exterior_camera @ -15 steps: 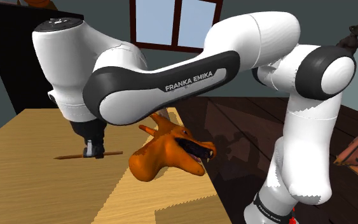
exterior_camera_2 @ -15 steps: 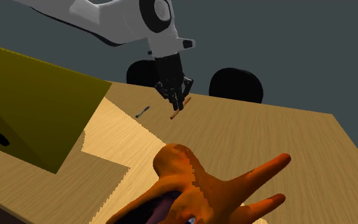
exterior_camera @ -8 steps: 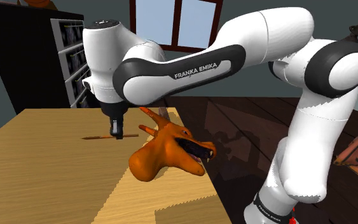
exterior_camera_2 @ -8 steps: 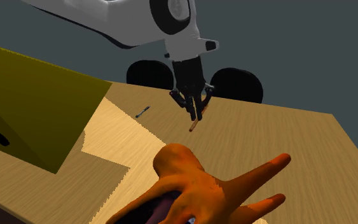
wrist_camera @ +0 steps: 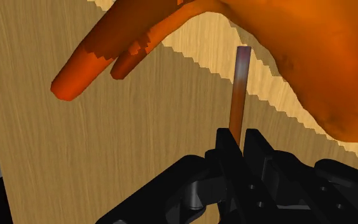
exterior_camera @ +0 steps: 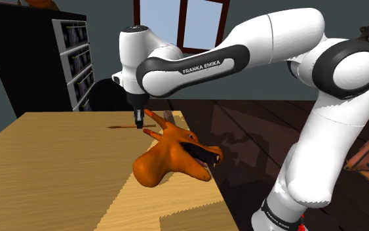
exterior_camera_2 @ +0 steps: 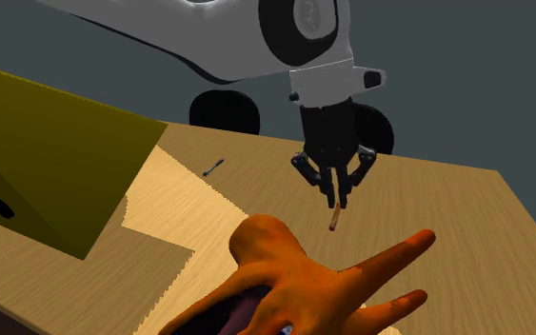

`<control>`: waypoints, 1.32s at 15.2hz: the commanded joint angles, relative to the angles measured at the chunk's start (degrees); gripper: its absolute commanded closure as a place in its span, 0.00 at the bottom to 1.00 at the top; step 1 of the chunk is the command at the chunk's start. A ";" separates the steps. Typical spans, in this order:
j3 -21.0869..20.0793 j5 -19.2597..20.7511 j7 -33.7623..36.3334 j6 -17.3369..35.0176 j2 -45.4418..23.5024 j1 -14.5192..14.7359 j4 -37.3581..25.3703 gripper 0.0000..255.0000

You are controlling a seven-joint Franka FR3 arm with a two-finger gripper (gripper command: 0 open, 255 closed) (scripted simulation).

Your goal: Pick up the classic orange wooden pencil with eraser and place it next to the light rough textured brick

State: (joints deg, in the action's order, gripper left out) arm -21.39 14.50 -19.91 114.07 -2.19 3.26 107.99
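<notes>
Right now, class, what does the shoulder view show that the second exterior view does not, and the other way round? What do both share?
Shoulder view: a window and a dark shelf unit behind the table.
Second exterior view: a big yellow block and a small dark object on the table.
Both: the black hand shut on the orange pencil, above the table, beside the orange dragon figure.

An orange dragon-like figure (exterior_camera: 173, 156) lay on the wooden table (exterior_camera: 45, 177), mouth open, its horns stretched out over the boards. A small dark object (exterior_camera_2: 214, 167) lay well apart from it. Behind stood a dark drawer cabinet (exterior_camera: 75, 62) and a window (exterior_camera: 176, 23).
</notes>
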 commanded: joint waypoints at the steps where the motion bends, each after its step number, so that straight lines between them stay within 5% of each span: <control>1: 1.30 -0.59 -2.97 0.75 0.92 -1.47 0.93 1.00; 20: 12.80 -3.05 -27.94 4.77 -5.42 -14.16 -6.11 1.00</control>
State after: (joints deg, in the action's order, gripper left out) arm -9.17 11.65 -46.36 118.70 -6.91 -10.16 102.69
